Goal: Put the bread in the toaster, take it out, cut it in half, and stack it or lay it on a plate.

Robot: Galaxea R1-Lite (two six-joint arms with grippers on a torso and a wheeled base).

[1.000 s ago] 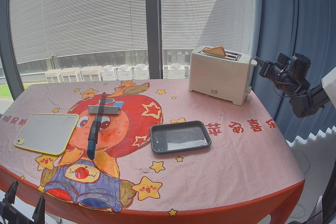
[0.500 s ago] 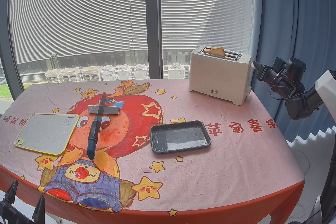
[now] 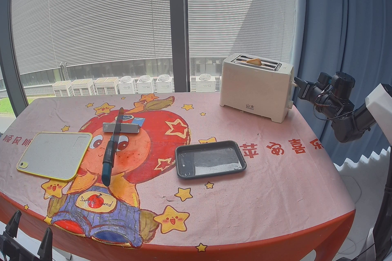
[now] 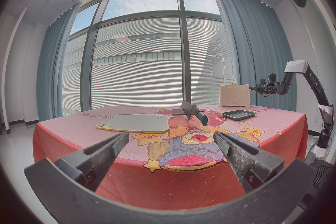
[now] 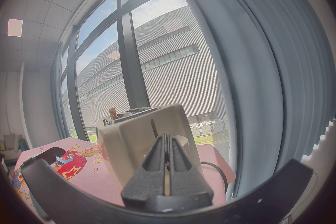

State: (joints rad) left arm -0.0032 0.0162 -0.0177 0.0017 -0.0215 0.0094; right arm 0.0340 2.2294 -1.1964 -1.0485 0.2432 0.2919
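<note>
Seeing bread (image 3: 254, 62) sunk lower into the toaster (image 3: 255, 90) slot than 1 s ago, with just a brown tip left above the top. Also seeing right claw (image 3: 297, 81) dropped and pulled in toward the toaster's 3 o'clock end. Reading that claw as pinched together with nothing between, tips right at the lever slot on the end face. Probably touching the lever, but can't confirm contact from the wrist view.

Placing toaster at 1 o'clock on the table (image 3: 265, 192), near the far edge. Placing black plate (image 3: 210, 160) mid-table, at 7 o'clock from the toaster and well apart from it. Logging knife (image 3: 111, 147) at 9 o'clock from the plate, blade propped across a small grey block (image 3: 128, 127), handle pointing to 6 o'clock. Logging cutting board (image 3: 55, 155) flat, just beside the knife at its 9 o'clock, apart from it as far as visible. Reading left claw (image 4: 170, 137) as spread wide, gripping nothing, parked off the near table edge at 7 o'clock.
</note>
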